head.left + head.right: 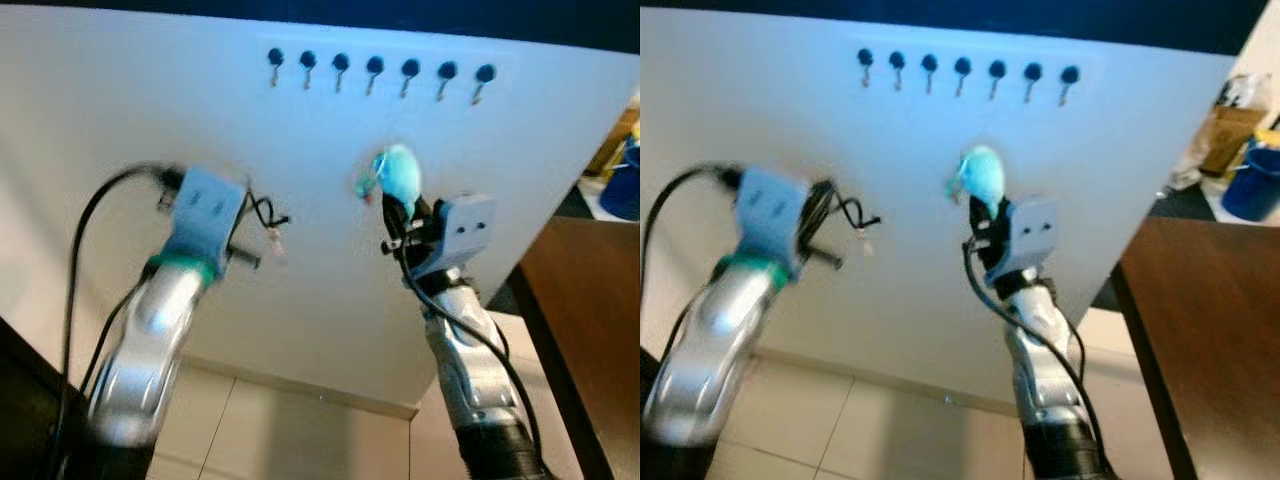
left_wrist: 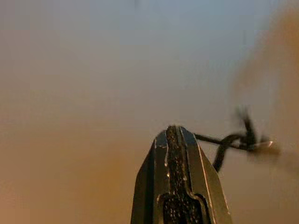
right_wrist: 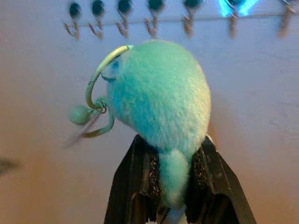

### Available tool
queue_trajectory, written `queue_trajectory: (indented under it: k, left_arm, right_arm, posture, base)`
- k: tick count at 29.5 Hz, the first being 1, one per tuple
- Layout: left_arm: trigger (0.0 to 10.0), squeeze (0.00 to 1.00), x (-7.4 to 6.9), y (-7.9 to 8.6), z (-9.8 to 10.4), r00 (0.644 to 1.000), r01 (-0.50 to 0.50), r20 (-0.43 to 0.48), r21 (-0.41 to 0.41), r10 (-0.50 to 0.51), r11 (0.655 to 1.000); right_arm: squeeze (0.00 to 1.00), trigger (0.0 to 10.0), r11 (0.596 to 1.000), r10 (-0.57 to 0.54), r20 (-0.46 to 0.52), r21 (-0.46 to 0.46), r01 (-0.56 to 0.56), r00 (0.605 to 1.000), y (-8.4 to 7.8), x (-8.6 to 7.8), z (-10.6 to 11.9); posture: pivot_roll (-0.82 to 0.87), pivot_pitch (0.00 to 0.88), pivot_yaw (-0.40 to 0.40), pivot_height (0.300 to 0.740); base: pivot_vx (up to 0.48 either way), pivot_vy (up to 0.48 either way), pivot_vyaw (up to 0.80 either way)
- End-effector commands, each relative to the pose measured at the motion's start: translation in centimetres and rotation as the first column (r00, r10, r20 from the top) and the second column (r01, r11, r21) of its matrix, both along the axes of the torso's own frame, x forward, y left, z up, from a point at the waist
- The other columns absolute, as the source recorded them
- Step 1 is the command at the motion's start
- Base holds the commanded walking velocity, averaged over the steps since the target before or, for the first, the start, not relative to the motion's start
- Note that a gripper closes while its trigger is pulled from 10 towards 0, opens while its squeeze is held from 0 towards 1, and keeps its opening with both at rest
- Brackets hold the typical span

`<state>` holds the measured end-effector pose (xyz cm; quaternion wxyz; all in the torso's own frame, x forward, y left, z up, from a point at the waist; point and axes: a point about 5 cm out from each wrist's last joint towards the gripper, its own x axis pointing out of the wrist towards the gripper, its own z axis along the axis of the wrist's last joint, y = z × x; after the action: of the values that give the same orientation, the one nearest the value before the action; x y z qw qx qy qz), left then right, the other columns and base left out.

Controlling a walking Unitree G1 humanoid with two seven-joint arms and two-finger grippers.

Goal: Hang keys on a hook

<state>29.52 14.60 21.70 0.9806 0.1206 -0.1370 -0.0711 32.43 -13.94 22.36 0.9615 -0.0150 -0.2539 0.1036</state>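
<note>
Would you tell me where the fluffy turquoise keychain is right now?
The fluffy turquoise keychain is pinched in the right gripper, held up before the white wall, below the row of hooks.

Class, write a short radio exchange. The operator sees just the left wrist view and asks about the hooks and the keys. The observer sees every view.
Operator: My left gripper is shut and faces bare wall. Are there any hooks?
Observer: Yes, a row of seven hooks sits high on the white wall, above both grippers.
Operator: And who has the keys?
Observer: The right gripper is shut on a teal fluffy keychain, held up below the hooks and not yet on one.
</note>
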Motion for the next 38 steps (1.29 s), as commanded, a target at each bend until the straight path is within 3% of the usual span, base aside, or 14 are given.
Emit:
queue_trajectory:
  k: [1,7,9,22,38]
  left_arm:
    - [10.0,0.00,-0.5,0.5,0.6,1.000,-0.024,0.012,-0.028,0.025,0.999]
    - [10.0,0.00,-1.8,2.3,0.0,0.994,-0.108,-0.012,-0.017,0.108,0.994]
    - [10.0,0.00,-1.8,2.4,-0.2,0.994,-0.111,-0.017,-0.010,0.111,0.994]
    - [10.0,0.00,-1.6,2.1,0.2,0.991,-0.131,-0.003,0.012,0.131,0.991]
    - [10.0,0.00,-1.6,2.0,0.6,0.991,-0.134,0.005,0.009,0.134,0.991]
  right_arm:
    - [0.00,10.0,1.000,0.000,-0.006,0.007,0.000,1.000,0.0,-0.4,0.0]
    - [0.00,10.0,0.999,-0.035,-0.112,0.003,0.036,0.993,-1.7,-3.3,-2.5]
    - [0.00,10.0,0.999,-0.043,-0.121,-0.002,0.043,0.992,-2.0,-3.6,-2.7]
    - [0.00,10.0,1.000,0.005,-0.187,0.000,-0.005,0.982,-1.1,-3.6,-3.7]
    - [0.00,10.0,1.000,0.003,-0.207,0.008,-0.001,0.978,-1.1,-3.8,-3.4]
  posture:
    - [0.06,0.043,0.077,0.740]
    - [0.04,0.057,0.079,0.740]
    - [0.04,0.058,0.081,0.740]
    - [0.04,0.054,0.083,0.740]
    - [0.04,0.057,0.079,0.740]
  base:
    - [0.000,0.000,0.00]
    - [0.000,0.000,0.00]
    - [0.000,0.000,0.00]
    - [0.000,0.000,0.00]
    - [0.337,0.000,0.00]
